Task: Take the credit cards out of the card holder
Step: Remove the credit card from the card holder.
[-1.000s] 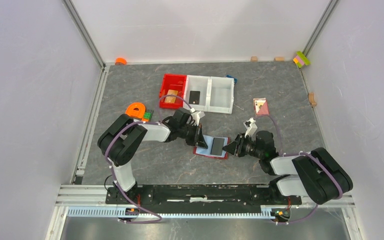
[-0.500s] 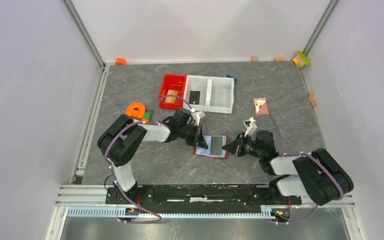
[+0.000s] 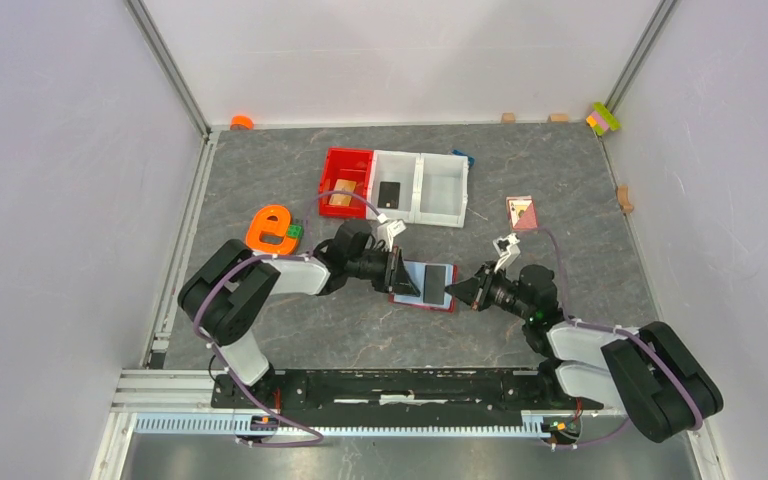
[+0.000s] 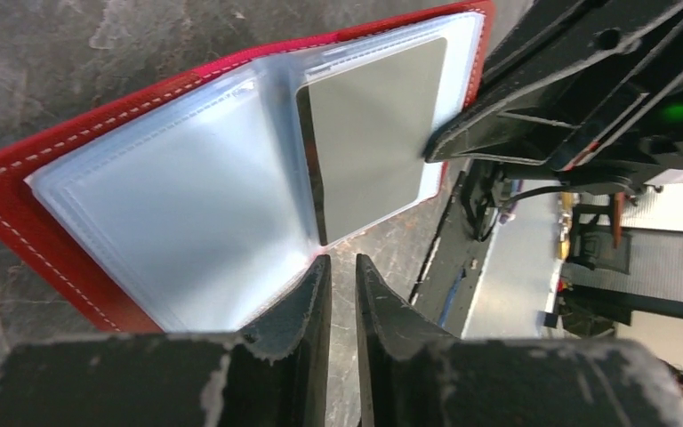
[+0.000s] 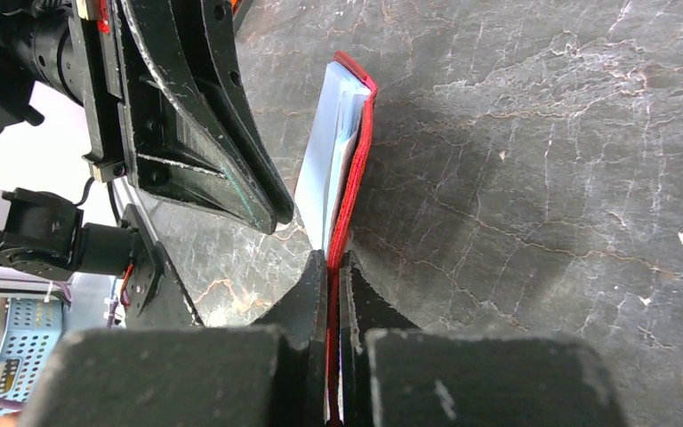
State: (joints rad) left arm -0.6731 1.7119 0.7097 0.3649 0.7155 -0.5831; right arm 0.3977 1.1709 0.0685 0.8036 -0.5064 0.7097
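The card holder (image 3: 415, 296) is held open above the table, its clear sleeves up, with the pale grey-blue card (image 3: 430, 285) in one sleeve. The left wrist view shows the card holder (image 4: 18, 205) and that card (image 4: 373, 133) close up. My left gripper (image 3: 397, 270) is at the holder's left edge, its jaws closed to a thin slit with nothing between them (image 4: 342, 267). My right gripper (image 3: 452, 290) is shut on the holder's red right edge (image 5: 333, 267). The tan-orange card (image 3: 340, 193) lies in the red bin, and the black card (image 3: 390, 192) in the white bin beside it.
The red bin (image 3: 336, 160) and two joined white bins (image 3: 443, 168) stand behind the holder. A pink-and-white patterned card (image 3: 522, 213) lies at the right. An orange piece (image 3: 268, 228) and a green block (image 3: 293, 232) sit by my left arm. Small blocks (image 3: 603, 118) line the far edge.
Both grippers and the card holder have risen a little. My left arm's elbow has swung left, and the orange piece beside it is now less covered.
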